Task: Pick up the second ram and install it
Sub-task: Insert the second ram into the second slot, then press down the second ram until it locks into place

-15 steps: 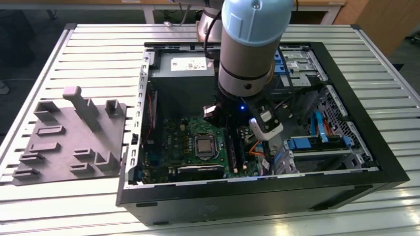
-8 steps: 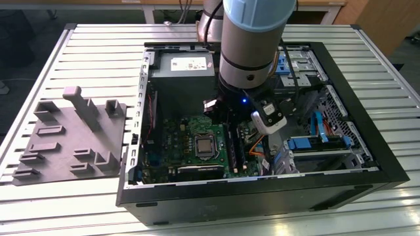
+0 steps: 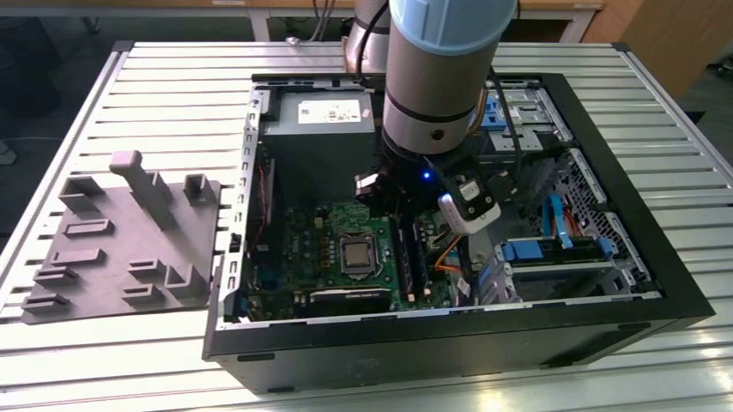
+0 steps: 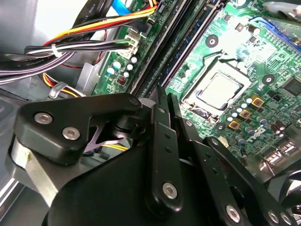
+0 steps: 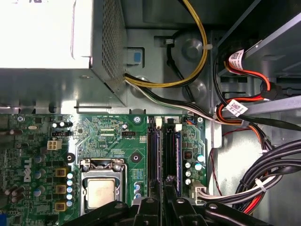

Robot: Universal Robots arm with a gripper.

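Item: one arm (image 3: 441, 69), reaching straight down into one open computer case (image 3: 458, 330). The case lies on its side at the middle of the desk (image 3: 172, 86), presumably so that the board faces up for vertical access. One gripper (image 5: 162, 202) hangs low over the memory slots at the edge of one green motherboard (image 5: 113, 141). In the second wrist view its two fingers (image 4: 157, 141) are drawn almost together, with a hairline gap between them. I judge them clamped on the second ram (image 5: 162, 174), a thin dark strip standing on edge, lined up along the slots and running in between the fingertips. I cannot tell how deep it sits. Just beside it is one stick with a bluish edge (image 5: 178, 155), already seated. I count two long black slots (image 5: 153, 155) clearly and will not vouch for more. Also in the case are one processor socket (image 5: 101, 190), one grey power-supply box (image 3: 315, 129) and several cable bundles tied clear of the board. One grey holding fixture (image 3: 126, 240) lies near the desk edge on the exterior view's left.
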